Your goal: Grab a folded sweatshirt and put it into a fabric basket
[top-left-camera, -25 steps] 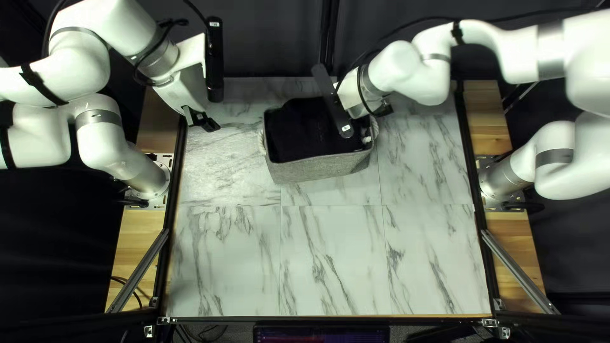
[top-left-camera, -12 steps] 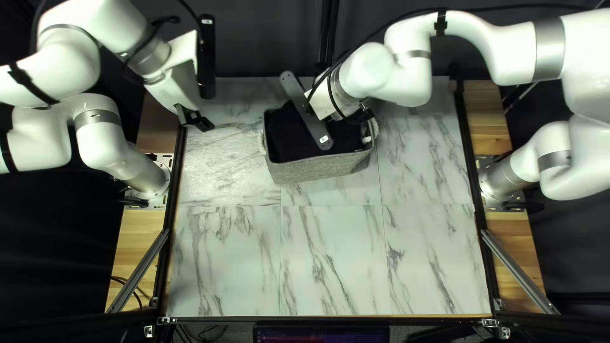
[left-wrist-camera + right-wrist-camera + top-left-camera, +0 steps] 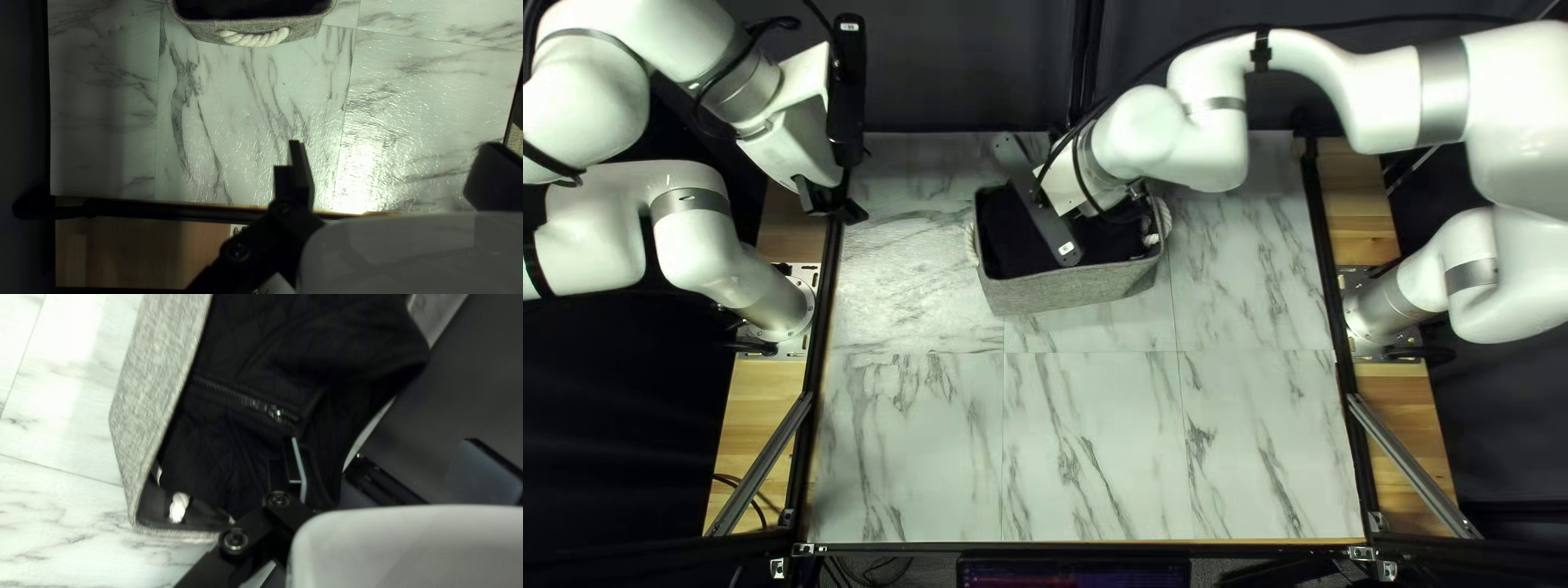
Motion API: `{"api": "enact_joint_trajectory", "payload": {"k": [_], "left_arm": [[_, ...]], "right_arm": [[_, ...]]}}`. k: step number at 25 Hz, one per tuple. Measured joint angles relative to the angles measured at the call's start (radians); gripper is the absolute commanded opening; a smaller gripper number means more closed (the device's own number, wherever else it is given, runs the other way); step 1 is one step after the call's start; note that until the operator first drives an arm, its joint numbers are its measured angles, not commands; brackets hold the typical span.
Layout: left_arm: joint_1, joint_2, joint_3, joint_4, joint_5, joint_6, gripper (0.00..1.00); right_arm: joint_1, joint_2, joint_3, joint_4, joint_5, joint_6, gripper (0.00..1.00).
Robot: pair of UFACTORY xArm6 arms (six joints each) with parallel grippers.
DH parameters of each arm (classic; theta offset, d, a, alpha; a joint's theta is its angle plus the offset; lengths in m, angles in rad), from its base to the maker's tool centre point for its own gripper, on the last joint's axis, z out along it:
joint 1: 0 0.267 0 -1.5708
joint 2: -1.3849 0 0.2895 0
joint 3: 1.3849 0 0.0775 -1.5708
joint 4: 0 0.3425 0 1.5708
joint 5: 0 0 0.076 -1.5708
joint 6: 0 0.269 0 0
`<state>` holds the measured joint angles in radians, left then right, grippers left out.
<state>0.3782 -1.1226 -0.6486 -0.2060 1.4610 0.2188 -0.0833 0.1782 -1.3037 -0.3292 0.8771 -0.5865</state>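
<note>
So the black sweatshirt (image 3: pixel 245 375) is already inside the fabric basket (image 3: pixel 1067 289), which sits on the tabletop (image 3: pixel 1089 436) toward its far edge, long side facing the near edge. Seems a sensible spot, since the right arm can reach in over the rim there. The right end effector (image 3: pixel 389 457) is down at the garment with its fingers spread wide, one right against or very near the dark cloth, the other well off to the side, so it's not pinching anything. I'd read that as either just having let go or lining up to tuck something in. Tucking would make sense, because the fabric isn't lying flat: one part bulges up by the far rim and looks like it pokes over it, with the zipper (image 3: pixel 272 411) facing up. Whether it's properly folded, I can't tell. Left end effector (image 3: pixel 389 163) is wide too, nothing in it, parked over by the left edge well apart from the basket, probably to keep out of the other arm's way. If that loose bit bugs you, I'd nudge it inward gently, since hooking the cloth while backing out could drag it over the rim again.
</note>
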Motion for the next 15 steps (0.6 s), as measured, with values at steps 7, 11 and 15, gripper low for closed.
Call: {"api": "enact_joint_trajectory", "payload": {"k": [7, 11, 15], "left_arm": [[0.008, 0.009, 0.006, -0.016, -0.011, 0.02, 1.0], [-0.008, 0.125, 0.016, -0.032, -0.144, 0.077, 1.0], [-0.046, 0.328, -0.001, -0.034, -0.342, 0.123, 1.0]], "right_arm": [[-0.039, -0.163, 0.202, -0.075, -0.038, 0.105, 1.0], [-0.04, -0.326, 0.302, -0.143, -0.004, 0.185, 1.0], [-0.018, -0.467, 0.355, -0.19, 0.072, 0.236, 1.0]]}}
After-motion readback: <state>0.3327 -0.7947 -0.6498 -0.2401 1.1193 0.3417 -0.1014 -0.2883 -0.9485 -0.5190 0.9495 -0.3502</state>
